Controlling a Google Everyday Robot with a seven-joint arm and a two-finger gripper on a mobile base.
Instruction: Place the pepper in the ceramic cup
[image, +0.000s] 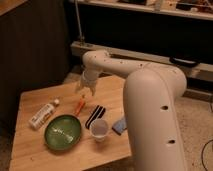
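Note:
The small orange pepper (80, 105) lies on the wooden table (30, 150), just behind the green plate. The whitish ceramic cup (99, 130) stands upright near the table's front right, to the right of the plate. My gripper (85, 90) hangs from the white arm just above and slightly behind the pepper, pointing down. Its fingers are open and hold nothing. The cup is about a hand's length in front of and to the right of the pepper.
A green round plate (62, 132) sits front centre. A white tube-shaped bottle (42, 114) lies at the left. A black striped object (95, 116) lies between pepper and cup. A blue sponge (120, 126) lies right of the cup. My arm's white body (155, 115) fills the right side.

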